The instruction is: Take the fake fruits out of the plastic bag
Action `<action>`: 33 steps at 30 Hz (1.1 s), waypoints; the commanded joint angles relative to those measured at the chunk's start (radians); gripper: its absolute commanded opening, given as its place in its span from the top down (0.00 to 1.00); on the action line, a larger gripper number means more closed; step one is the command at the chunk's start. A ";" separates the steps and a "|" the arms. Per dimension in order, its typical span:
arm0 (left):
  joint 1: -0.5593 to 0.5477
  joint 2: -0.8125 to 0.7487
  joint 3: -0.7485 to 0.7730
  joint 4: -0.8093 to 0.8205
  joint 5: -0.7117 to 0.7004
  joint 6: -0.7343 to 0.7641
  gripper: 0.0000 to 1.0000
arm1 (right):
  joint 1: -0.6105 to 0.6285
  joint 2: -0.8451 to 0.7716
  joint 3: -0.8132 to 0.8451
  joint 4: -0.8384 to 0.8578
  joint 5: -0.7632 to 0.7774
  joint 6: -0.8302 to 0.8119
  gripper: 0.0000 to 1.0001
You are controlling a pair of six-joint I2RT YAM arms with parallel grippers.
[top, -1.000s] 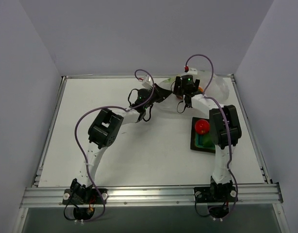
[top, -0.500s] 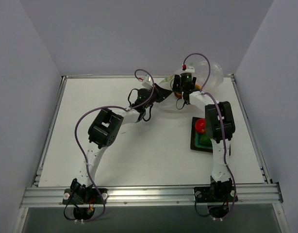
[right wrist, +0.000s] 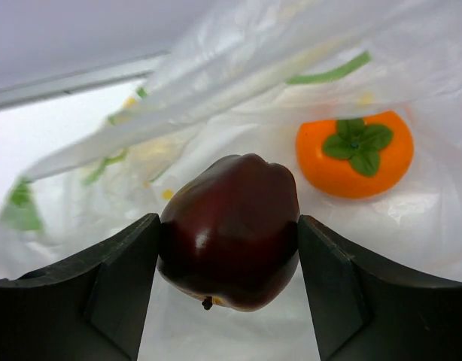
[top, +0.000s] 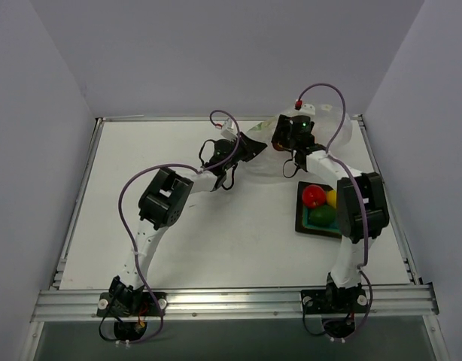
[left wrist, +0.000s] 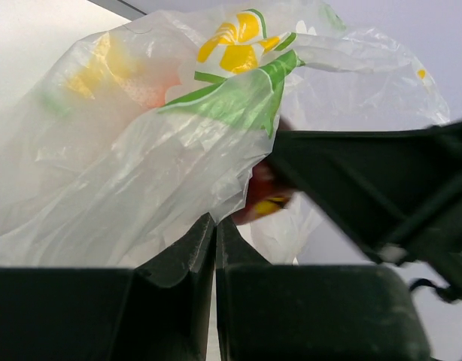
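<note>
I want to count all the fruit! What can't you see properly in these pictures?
Top view: the dark red fruit in the right jaws is hidden under the right wrist.
Left wrist view: a yellow-orange blur inside the plastic bag; the film hides which fruit it is.
Top view: the yellow fruit in the tray is partly covered by the right arm.

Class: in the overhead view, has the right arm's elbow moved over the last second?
Yes. The right arm's elbow has swung rightward off the dark tray, uncovering the yellow fruit and green fruit in it.
</note>
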 commanded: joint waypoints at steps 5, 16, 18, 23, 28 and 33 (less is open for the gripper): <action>0.009 -0.016 0.034 0.060 0.008 -0.020 0.98 | 0.001 -0.321 -0.170 -0.039 -0.032 0.070 0.67; -0.011 -0.026 0.038 0.057 0.006 -0.015 0.98 | 0.001 -1.035 -0.532 -0.653 0.359 0.296 0.67; -0.019 -0.028 0.038 0.054 0.005 -0.011 0.98 | 0.000 -1.168 -0.569 -0.739 0.424 0.355 0.68; -0.036 -0.037 0.041 0.043 0.001 0.002 0.98 | 0.003 -1.293 -0.669 -0.821 0.505 0.592 0.71; -0.034 -0.049 0.044 0.041 -0.002 -0.001 0.98 | -0.002 -1.244 -0.752 -0.820 0.661 0.718 0.72; -0.030 -0.039 0.047 0.050 0.001 -0.017 0.98 | -0.013 -1.210 -0.761 -0.818 0.729 0.729 0.71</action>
